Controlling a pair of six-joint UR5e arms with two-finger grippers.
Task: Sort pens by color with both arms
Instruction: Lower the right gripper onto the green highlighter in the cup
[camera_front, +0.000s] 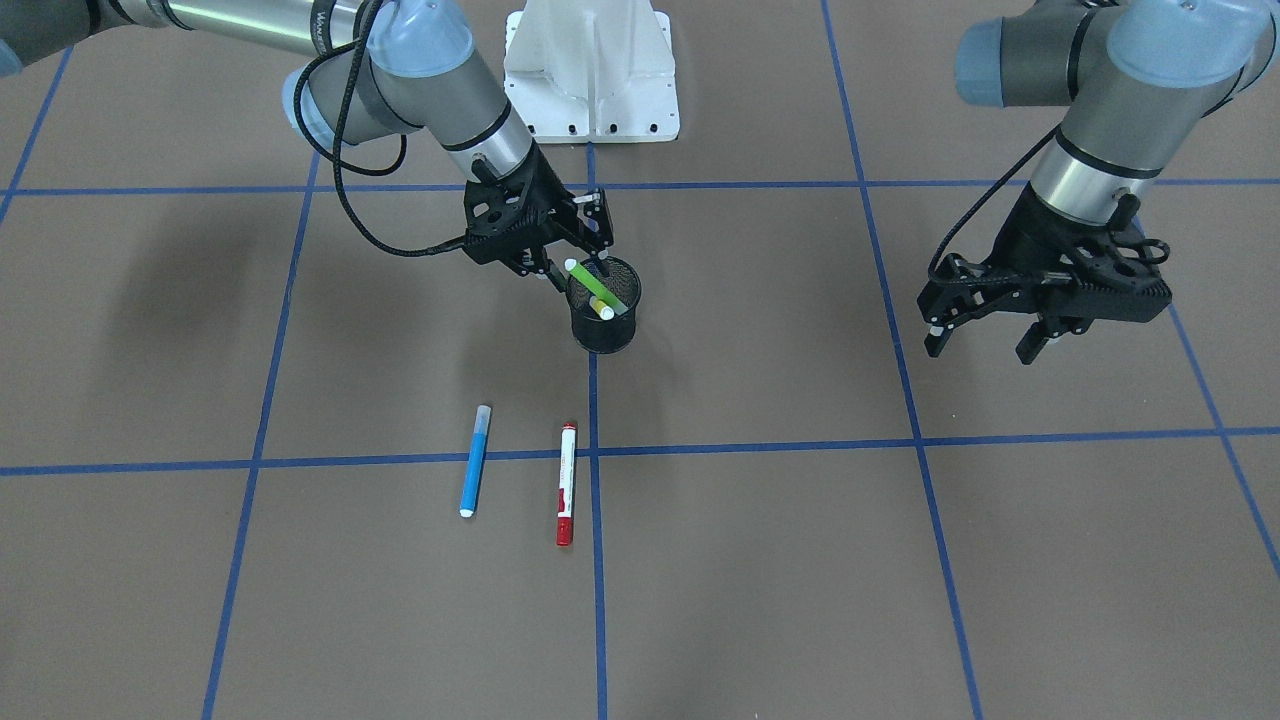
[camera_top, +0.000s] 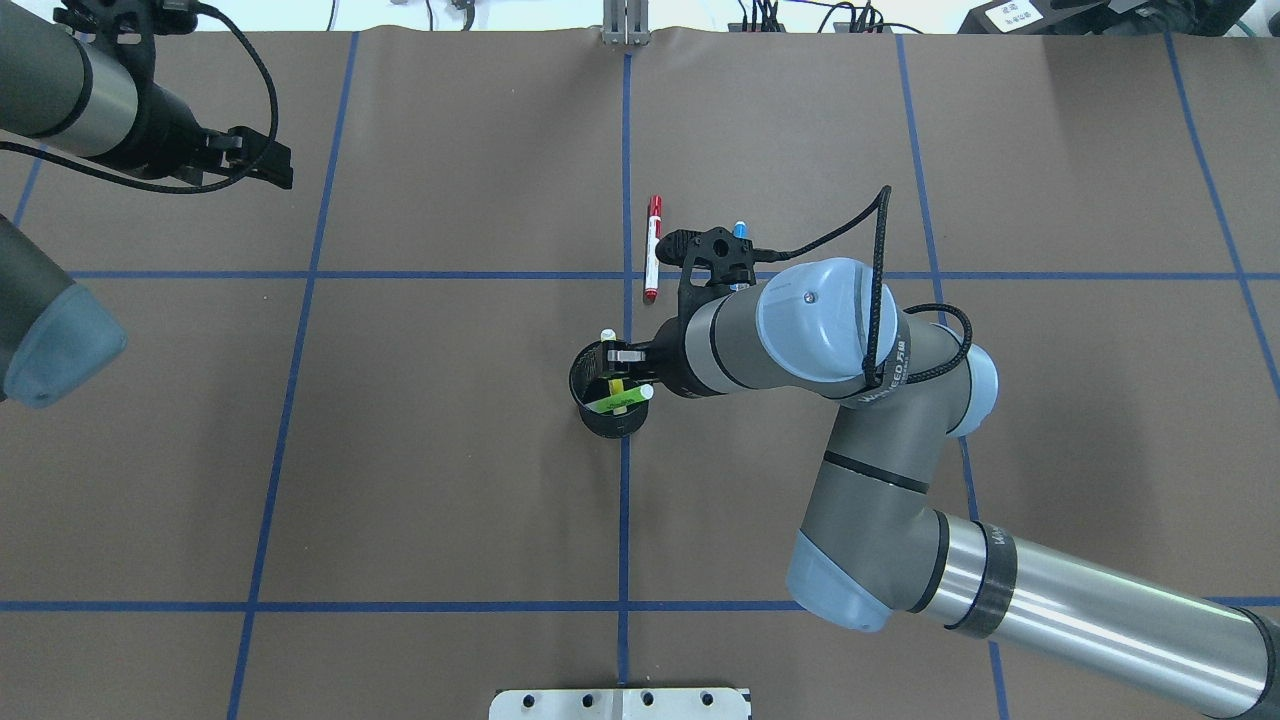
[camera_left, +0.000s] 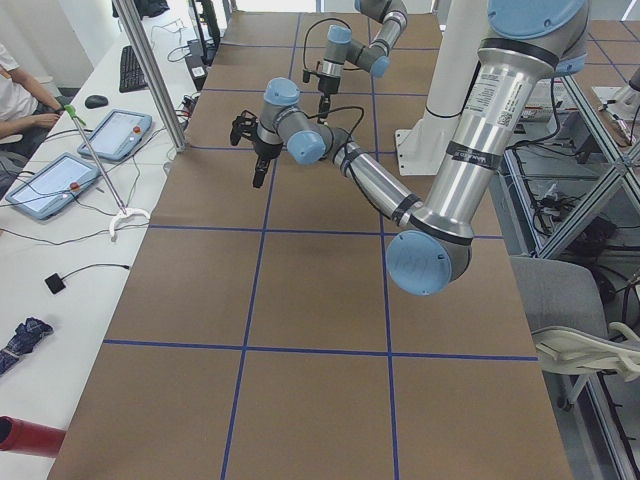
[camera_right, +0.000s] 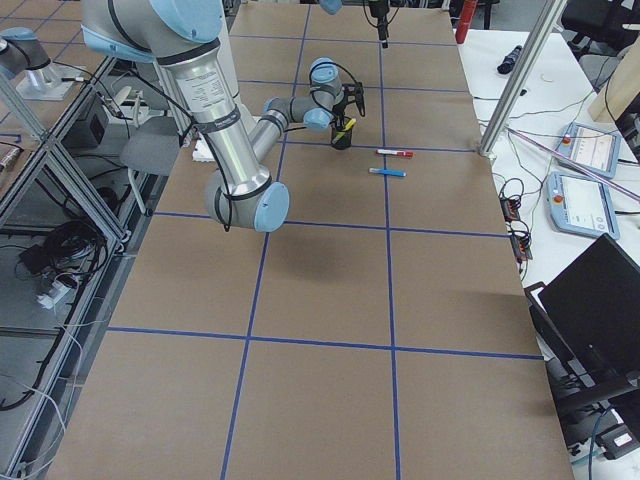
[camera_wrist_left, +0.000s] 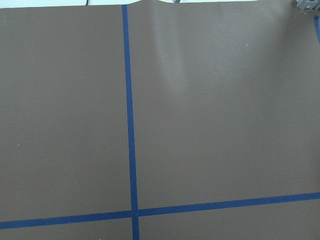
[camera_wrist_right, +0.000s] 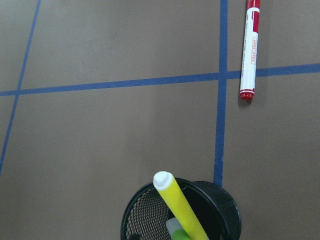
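Observation:
A black mesh cup (camera_front: 603, 330) stands near the table's middle, with a light green pen (camera_front: 598, 288) and a yellow pen (camera_front: 599, 305) leaning inside it. My right gripper (camera_front: 572, 268) hovers over the cup's rim, fingers apart around the green pen's top and gripping nothing. In the right wrist view the yellow pen (camera_wrist_right: 182, 210) rises from the cup (camera_wrist_right: 142, 215). The blue pen (camera_front: 476, 460) and the white pen with red ends (camera_front: 566, 483) lie side by side on the table beyond the cup. My left gripper (camera_front: 982, 348) hangs open and empty, far off to the side.
The white pedestal base (camera_front: 590, 70) stands at the robot's edge of the table. Blue tape lines (camera_wrist_left: 131, 150) divide the brown surface into squares. In the exterior left view a side table with tablets (camera_left: 60, 180) runs along the left side, with a seated person (camera_left: 15, 90).

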